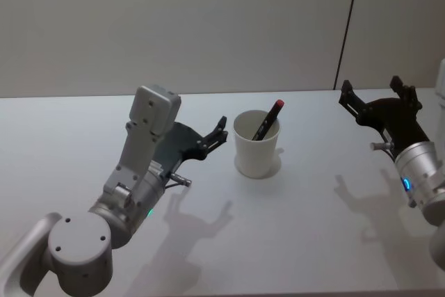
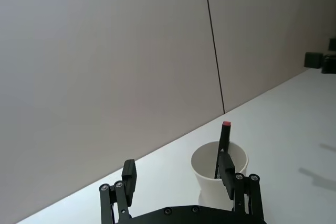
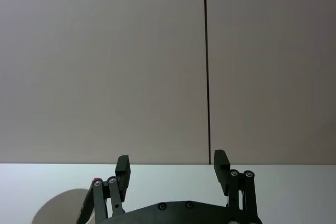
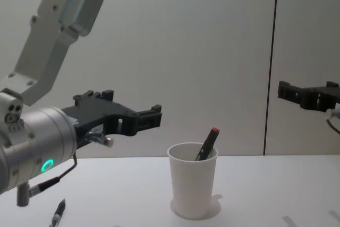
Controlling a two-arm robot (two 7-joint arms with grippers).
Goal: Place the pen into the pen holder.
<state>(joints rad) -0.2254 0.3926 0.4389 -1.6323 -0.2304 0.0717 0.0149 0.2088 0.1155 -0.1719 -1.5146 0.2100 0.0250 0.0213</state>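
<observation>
Careful — your left gripper [image 1: 221,131] and right gripper [image 1: 372,90] gape empty; a careless left swing could topple the pen holder [image 1: 256,152] — pen [image 1: 270,117] included.

One pen holder [image 4: 192,184], two pens [image 4: 206,144] [image 4: 57,213] (one inside).

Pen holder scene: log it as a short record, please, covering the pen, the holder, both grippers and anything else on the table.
pen: red-capped, leaning inside the holder, cap above the rim
pen holder: white paper cup, upright on the table
left gripper: open, empty, beside the holder
right gripper: open, empty, off to the holder's right
second pen: lying on the table below the left arm
task state: not done yet
</observation>
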